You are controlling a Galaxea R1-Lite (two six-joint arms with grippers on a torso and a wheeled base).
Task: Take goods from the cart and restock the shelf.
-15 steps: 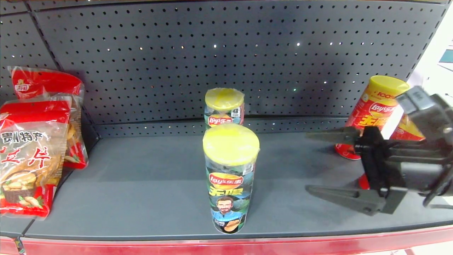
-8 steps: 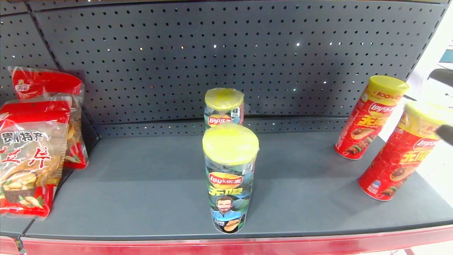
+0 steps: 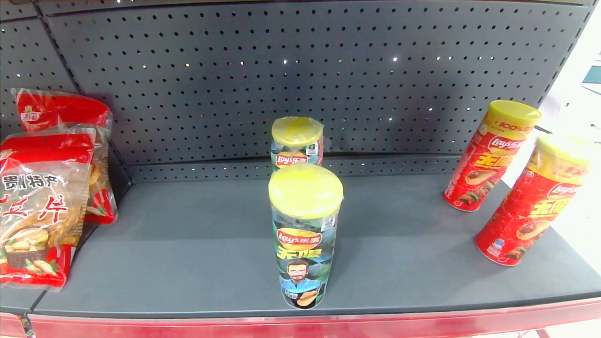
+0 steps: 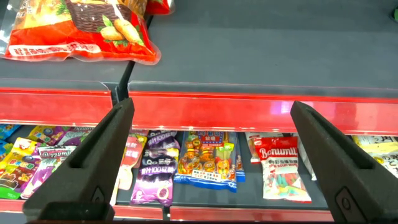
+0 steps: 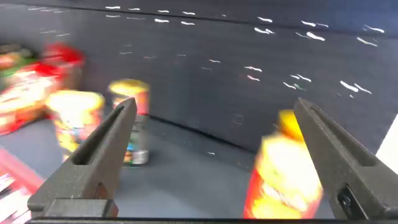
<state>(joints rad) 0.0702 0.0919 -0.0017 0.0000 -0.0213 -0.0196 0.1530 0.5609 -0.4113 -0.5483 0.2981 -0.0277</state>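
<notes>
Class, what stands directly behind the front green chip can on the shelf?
A second green chip can, yellow lid and upper label showing; the front can covers its lower part.

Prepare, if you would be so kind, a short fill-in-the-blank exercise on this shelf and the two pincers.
1. The shelf carries ____ chip cans with yellow lids.
2. The two red cans stand toward the shelf's ____ end.
3. The snack bags sit at its ____ end.
4. The left pincer and the right pincer both have jaws ____.
Missing words: four; right; left; open.
</notes>
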